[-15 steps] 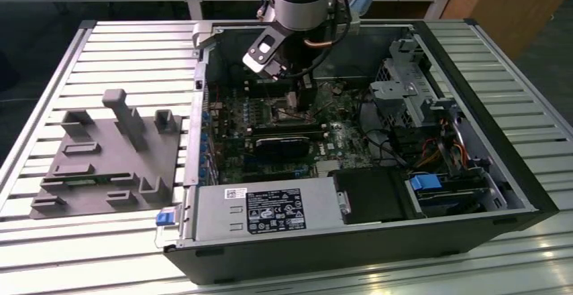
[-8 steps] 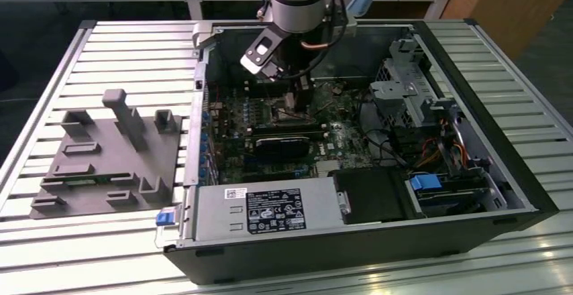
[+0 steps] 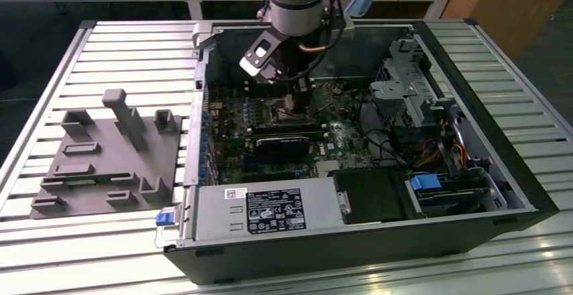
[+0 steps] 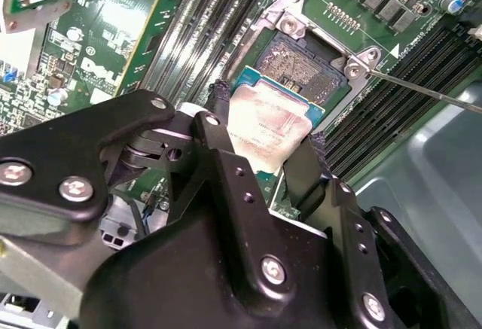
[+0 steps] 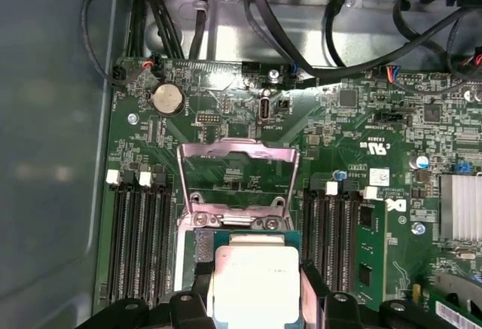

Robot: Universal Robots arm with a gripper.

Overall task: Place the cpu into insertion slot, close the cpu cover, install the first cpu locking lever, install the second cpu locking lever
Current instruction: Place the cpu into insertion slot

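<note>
cpu (image 4: 265, 132) is riding in the claw (image 4: 267, 122). The jaws are closing only to chip width, with fingers (image 4: 217, 114) pinching two opposite edges. The silver top is facing up in both wrist views.

Computer case (image 3: 501, 174) is lying open on its side around the claw. The arm is reaching down through the open side, so the room above the claw is free. In the first wrist view, one grey case wall (image 5: 53, 156) is running alongside the claw, just past the memory slots. That's the tight side.

Motherboard (image 5: 354, 133) is lying flat beneath the claw. Memory slots (image 5: 139, 246) are flanking it, one bank off each finger, near the fingers but apart from them.

cpu cover (image 5: 237, 148) is sitting swung open ahead of the fingertips, at the socket's far edge. Its square frame opening is showing bare board through it. Can't tell how far back it's leaning.

Socket (image 4: 297, 62) is lying ahead of and below the chip. Its dark contact field is showing uncovered beyond the chip's leading edge. That leading edge is overlapping the socket's near rim in view, but I can't tell whether it's touching or hanging above.

Locking lever (image 4: 422, 89), a thin wire rod, is sticking out from a far socket corner toward the case wall. It's off to one side of the claw and apart from the fingers.
</note>
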